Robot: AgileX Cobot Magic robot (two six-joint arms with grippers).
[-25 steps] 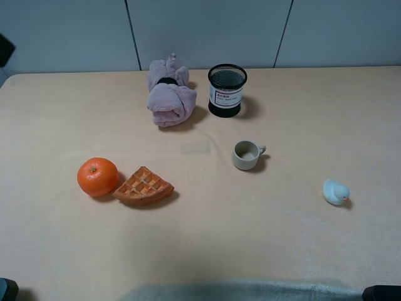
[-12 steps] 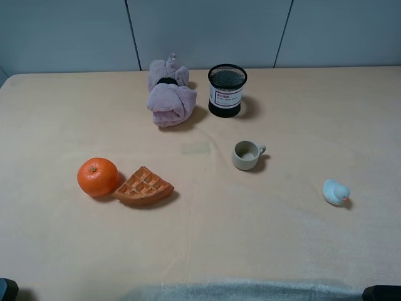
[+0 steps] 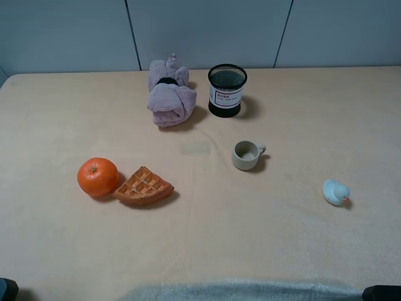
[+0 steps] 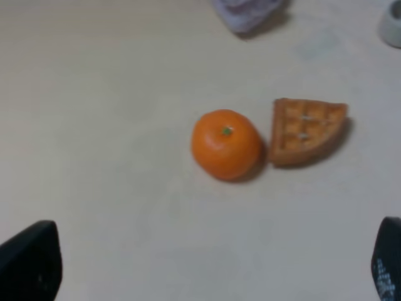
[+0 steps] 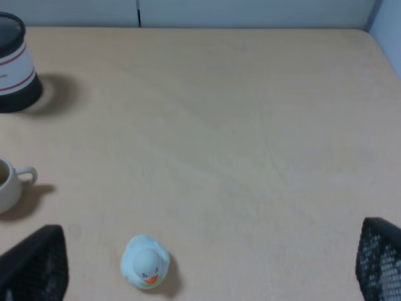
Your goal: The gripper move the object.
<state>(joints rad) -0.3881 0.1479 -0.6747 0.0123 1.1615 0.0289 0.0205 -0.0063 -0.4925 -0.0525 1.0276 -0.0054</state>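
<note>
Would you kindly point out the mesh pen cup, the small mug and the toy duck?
mesh pen cup [image 3: 226, 95], exterior high view, on its white label.
small mug [image 3: 245, 156], exterior high view, on its side wall.
toy duck [image 5: 145, 261], right wrist view, on its head.

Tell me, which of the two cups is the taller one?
The black mesh pen cup at the back of the table, beside the rolled towel. It has a white label and stands taller than the little grey mug with the handle.

In the right wrist view the frame edge is cutting off the pen cup [image 5: 15, 66] and the mug [image 5: 10, 184] below it. The cup's label [image 3: 226, 96] print is showing too small to read. Only the fingertips [image 4: 30, 266] of the left gripper [image 4: 210, 266] are showing.
</note>
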